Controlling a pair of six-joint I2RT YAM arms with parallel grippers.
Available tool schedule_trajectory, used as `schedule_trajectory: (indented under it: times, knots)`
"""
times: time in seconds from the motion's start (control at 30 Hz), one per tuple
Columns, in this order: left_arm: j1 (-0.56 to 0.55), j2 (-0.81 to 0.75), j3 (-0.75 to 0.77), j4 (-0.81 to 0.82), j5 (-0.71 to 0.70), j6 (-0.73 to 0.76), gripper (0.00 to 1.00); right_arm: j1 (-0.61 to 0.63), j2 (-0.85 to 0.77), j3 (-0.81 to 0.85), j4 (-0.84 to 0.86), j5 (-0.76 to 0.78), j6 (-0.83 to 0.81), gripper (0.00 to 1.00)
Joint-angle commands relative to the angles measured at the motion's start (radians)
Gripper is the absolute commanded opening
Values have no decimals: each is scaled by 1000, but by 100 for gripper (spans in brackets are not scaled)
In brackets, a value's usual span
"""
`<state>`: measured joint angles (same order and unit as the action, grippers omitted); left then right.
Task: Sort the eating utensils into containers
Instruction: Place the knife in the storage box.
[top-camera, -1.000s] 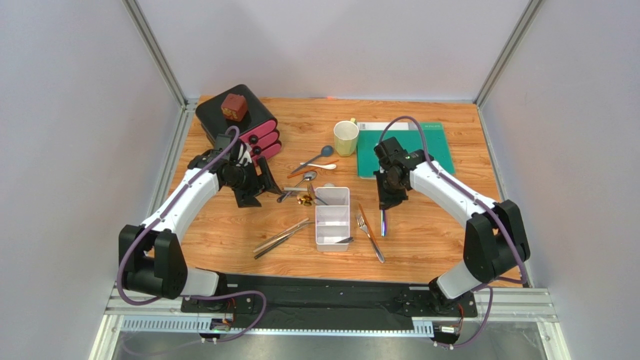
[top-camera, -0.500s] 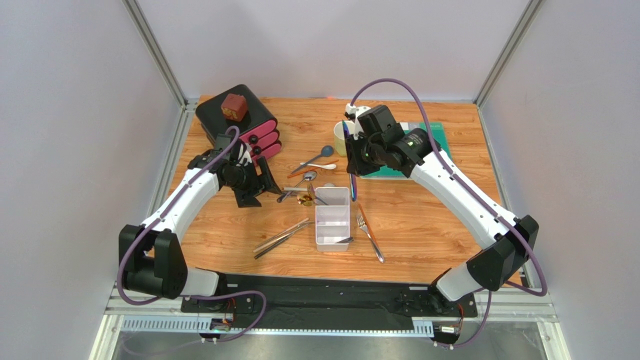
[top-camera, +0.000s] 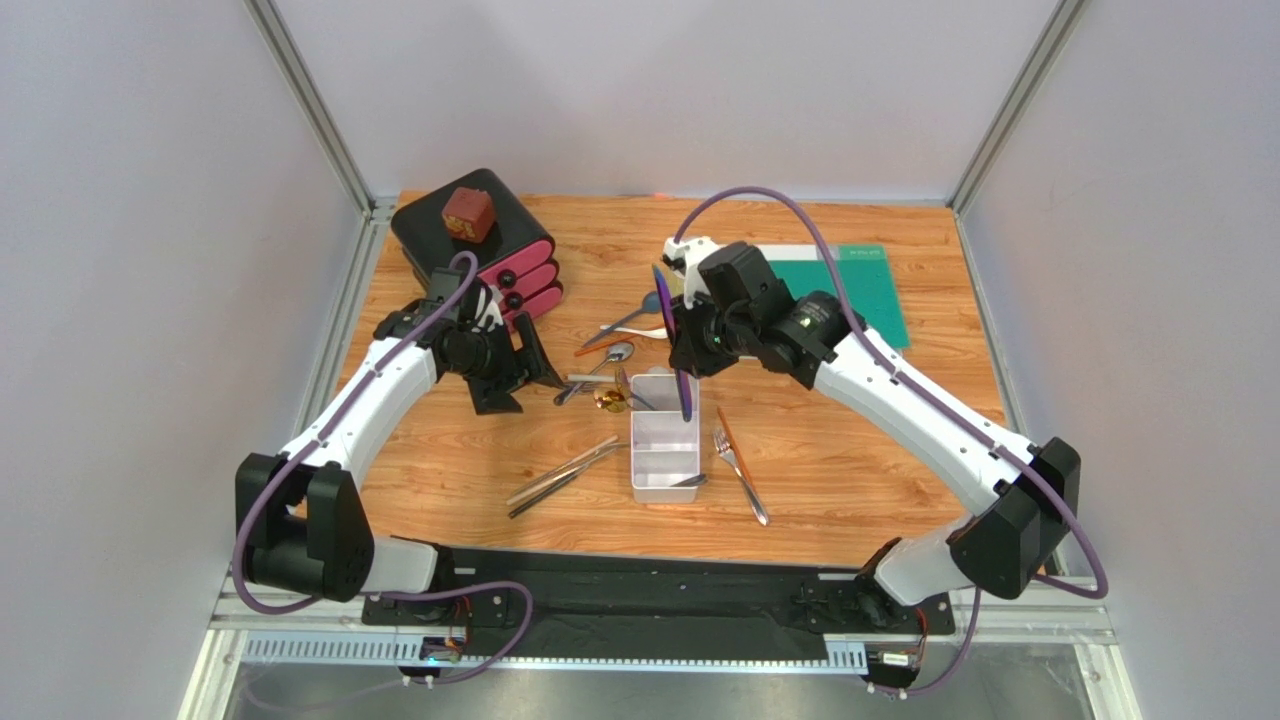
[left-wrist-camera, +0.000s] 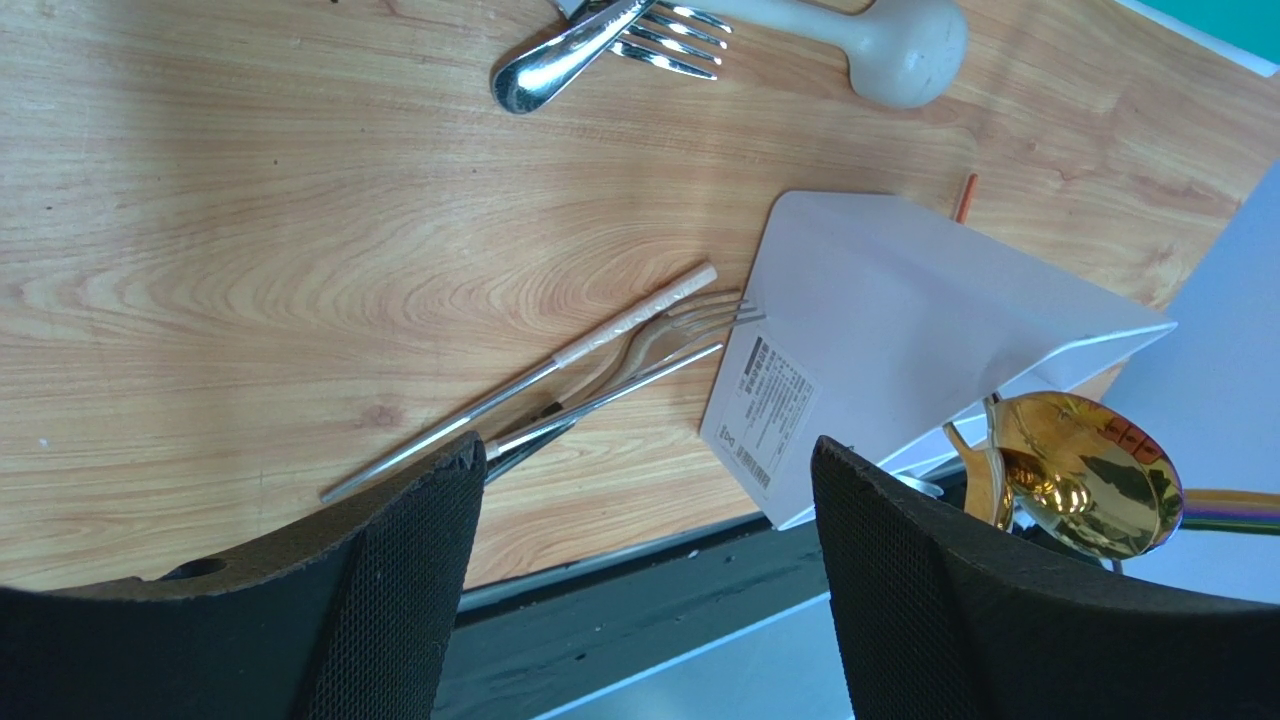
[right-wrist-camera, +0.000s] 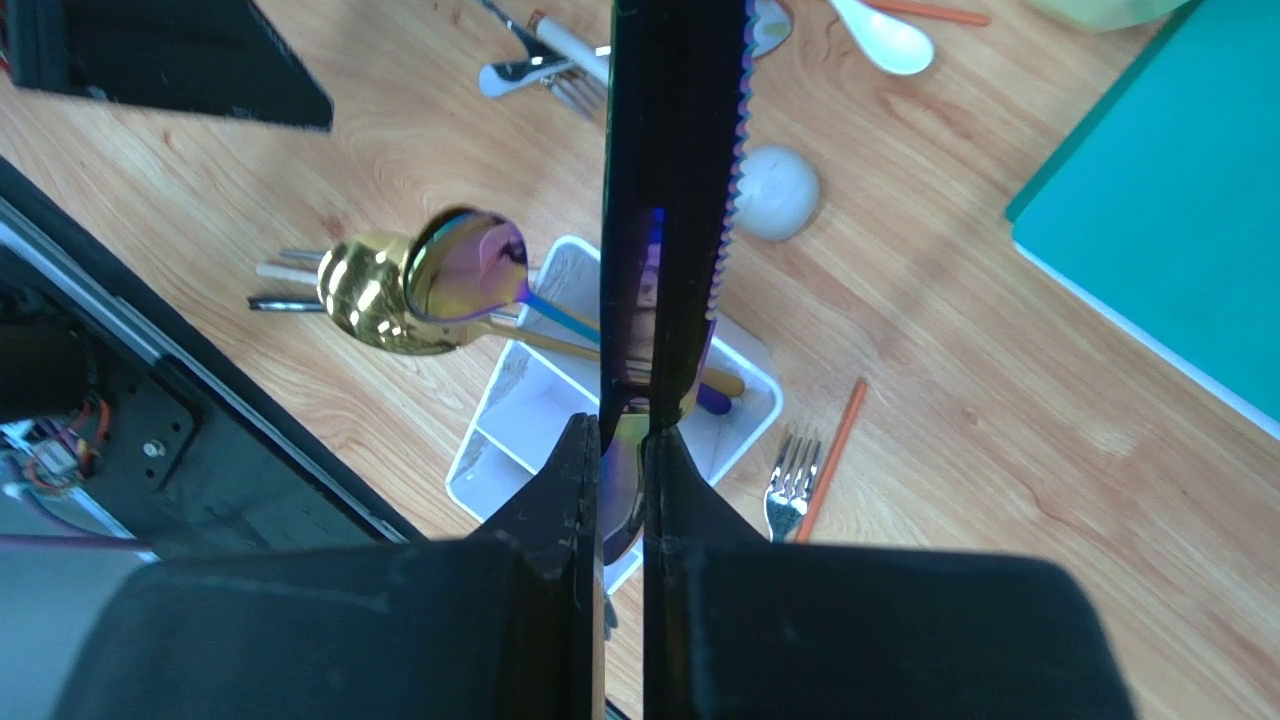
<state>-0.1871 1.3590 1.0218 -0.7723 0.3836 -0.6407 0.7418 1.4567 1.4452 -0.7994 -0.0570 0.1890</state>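
Purple knife (right-wrist-camera: 669, 180) poised over the white tray (top-camera: 663, 477)
The right gripper (right-wrist-camera: 621, 435) is pinched tight on the purple knife, just above the tray's far end. The left gripper (left-wrist-camera: 646, 600), off to the tray's left, gapes wide with nothing in it.

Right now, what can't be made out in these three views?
- Right wrist: the purple knife in the right tool hides part of the white tray; the knife's tip runs off the top edge.
- Left wrist: the tray's own wall hides its compartments.
- Top: some utensils are too small to tell by type.
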Motion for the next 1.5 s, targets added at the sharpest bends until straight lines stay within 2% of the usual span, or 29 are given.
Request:
schedule_trajectory:
  times: [0.0, 0.1, 0.23, 0.33, 0.7, 1.47]
  knots:
    - [6, -32, -5, 16, 6, 9, 85, 48, -99, -147, 231, 6, -20, 0]
    - [6, -37, -5, 16, 8, 12, 85, 67, -137, -253, 313, 23, -16, 0]
    - [6, -43, -12, 19, 9, 6, 85, 82, -162, -316, 399, 55, -25, 0]
    - [6, -46, -19, 22, 12, 1, 84, 88, -148, -338, 430, 107, -43, 0]
    - [6, -64, -25, 16, 6, -1, 84, 103, -113, -408, 545, 152, -49, 0]
    - [6, -57, -12, 10, -11, 7, 84, 136, -131, -520, 598, 177, -5, 0]
